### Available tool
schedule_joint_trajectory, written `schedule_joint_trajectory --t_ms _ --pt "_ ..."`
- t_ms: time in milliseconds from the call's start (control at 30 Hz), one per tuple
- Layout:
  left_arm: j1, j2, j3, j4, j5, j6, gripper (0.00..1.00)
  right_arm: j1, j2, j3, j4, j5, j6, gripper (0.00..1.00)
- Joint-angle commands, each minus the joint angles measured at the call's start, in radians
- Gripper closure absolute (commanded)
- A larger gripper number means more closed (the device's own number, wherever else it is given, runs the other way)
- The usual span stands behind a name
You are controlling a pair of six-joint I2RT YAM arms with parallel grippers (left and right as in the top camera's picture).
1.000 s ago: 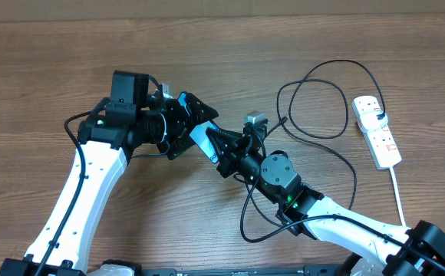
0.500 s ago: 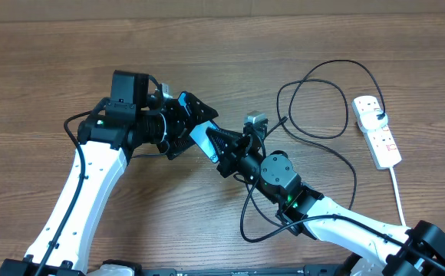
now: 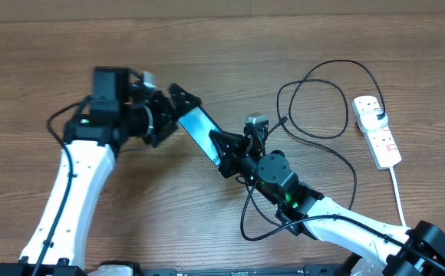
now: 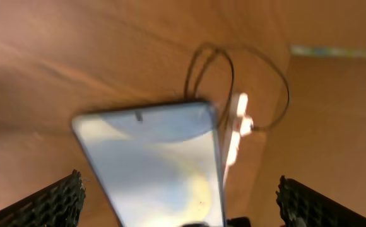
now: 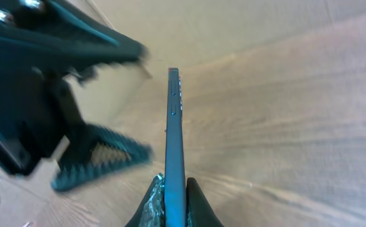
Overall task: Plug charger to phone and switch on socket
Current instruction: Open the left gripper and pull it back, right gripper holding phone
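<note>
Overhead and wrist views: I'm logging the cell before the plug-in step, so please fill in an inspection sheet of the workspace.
Surface: wooden table.
Job's things: phone held by one end, screen lit; charger a looped black cable, its white adapter seated in the power strip; plug tip not found; switch state too small to tell.
Clutter: nothing seen.
Grippers: right gripper shut on the phone's lower end; left gripper open, fingers wide of the phone.
Cables: charger cable passes under the right arm; the strip's white cord runs to the near edge.
Surroundings: plain beige band past the far edge.
</note>
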Motion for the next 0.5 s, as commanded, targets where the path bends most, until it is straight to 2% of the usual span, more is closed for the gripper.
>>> schedule_joint_trajectory --t_ms 0,133,233,333,467 --pt "0.086 -0.021 0.054 -0.012 0.051 0.232 0.0 -0.043 -0.056 0.014 -0.053 -0.024 0.153 0.96" --pt "0.173 -0.02 0.067 -0.016 0.185 0.42 0.0 -0.101 -0.114 0.014 -0.092 -0.241 0.16 0.96" --pt "0.208 -0.019 0.067 -0.054 0.262 0.547 0.0 -0.159 -0.16 0.014 -0.092 -0.502 0.18 0.96" --pt "0.209 -0.012 0.066 -0.115 0.337 0.683 0.0 -0.236 -0.192 0.014 -0.092 -0.776 0.343 0.96" --pt "0.19 0.006 0.066 -0.112 0.574 0.813 0.0 -0.33 -0.194 0.014 -0.093 -1.041 0.456 0.96"
